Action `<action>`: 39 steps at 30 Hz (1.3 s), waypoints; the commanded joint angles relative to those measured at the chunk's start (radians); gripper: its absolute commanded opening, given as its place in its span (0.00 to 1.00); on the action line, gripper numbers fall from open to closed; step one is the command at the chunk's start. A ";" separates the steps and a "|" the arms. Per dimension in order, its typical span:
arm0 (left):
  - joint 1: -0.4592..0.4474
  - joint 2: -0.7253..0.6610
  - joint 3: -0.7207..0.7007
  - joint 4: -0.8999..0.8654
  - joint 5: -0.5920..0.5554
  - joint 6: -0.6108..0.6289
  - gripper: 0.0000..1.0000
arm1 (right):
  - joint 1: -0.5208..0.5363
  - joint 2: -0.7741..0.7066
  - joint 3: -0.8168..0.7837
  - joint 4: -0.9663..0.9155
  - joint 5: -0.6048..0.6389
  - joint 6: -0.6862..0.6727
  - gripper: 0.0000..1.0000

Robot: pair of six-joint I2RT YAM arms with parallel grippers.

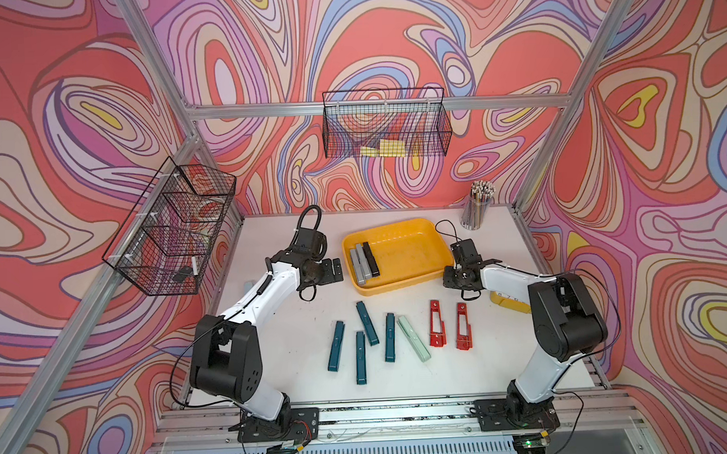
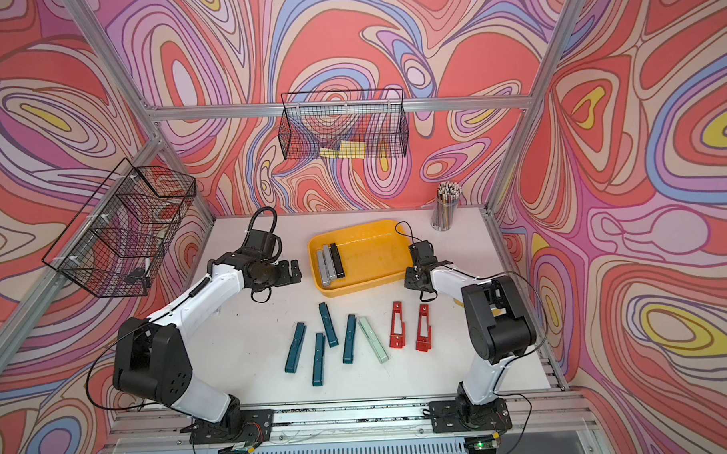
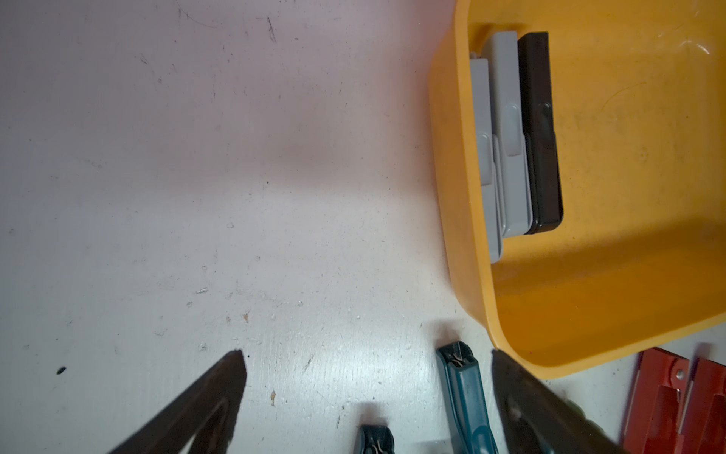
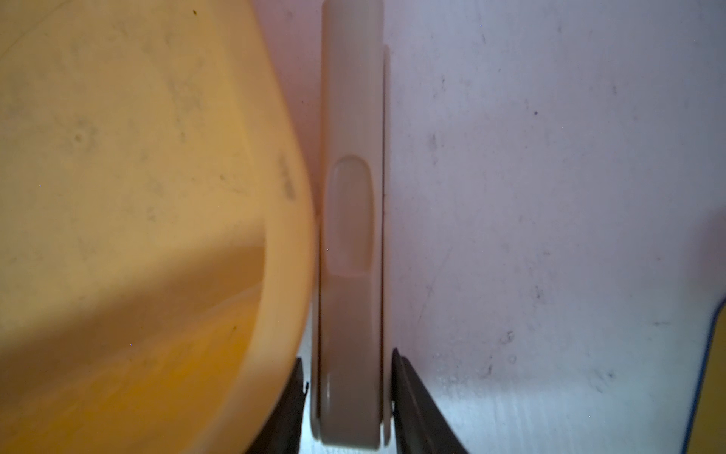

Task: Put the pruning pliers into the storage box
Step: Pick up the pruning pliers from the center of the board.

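Tray [image 1: 391, 223] at table's [image 1: 283, 347] 12–1 o'clock. Inside, hard vs. its 9 o'clock wall: two grey pliers [image 1: 361, 266] + black pliers [image 1: 371, 259], parallel & touching. Packed to one side, prob. to leave floor free for the rest.

Right claw [image 4: 349, 377] is down at tray's 3–4 o'clock, outside the wall. Wrist view: beige pliers [image 4: 353, 196] flat on table, just beside tray's outer wall, long axis along it. Jaws narrow, one each side of the bar's near end. One pad looks on it, other a sliver off. Firm hold or not: can't tell. Straddling across the bar makes sense, but one finger must drop into the thin gap by the wall. Beige pliers hidden under the claw in both top views.

Left claw [image 1: 335, 270] at tray's 9 o'clock, above table, jaws wide, empty. Looks parked clear of tray.

Not yet in, loose row at tray's 6 o'clock: four teal pliers [image 1: 367, 323], mint pliers [image 1: 414, 338], two red pliers [image 1: 436, 323]. None touch tray.

Est.: 3 of 11 in; beige is step in hand. Risk: wall-side finger nudges tray on lift.
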 commanded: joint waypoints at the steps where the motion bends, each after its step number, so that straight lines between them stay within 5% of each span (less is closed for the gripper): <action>1: 0.005 0.000 0.019 -0.034 -0.010 0.008 0.99 | -0.009 0.015 0.026 -0.017 0.001 -0.002 0.37; 15: 0.004 -0.018 0.022 -0.036 -0.008 0.014 0.99 | -0.010 0.044 0.027 -0.077 0.021 0.009 0.17; 39: 0.004 -0.025 0.029 -0.038 0.027 -0.003 0.99 | -0.011 -0.205 -0.024 -0.271 0.091 0.042 0.12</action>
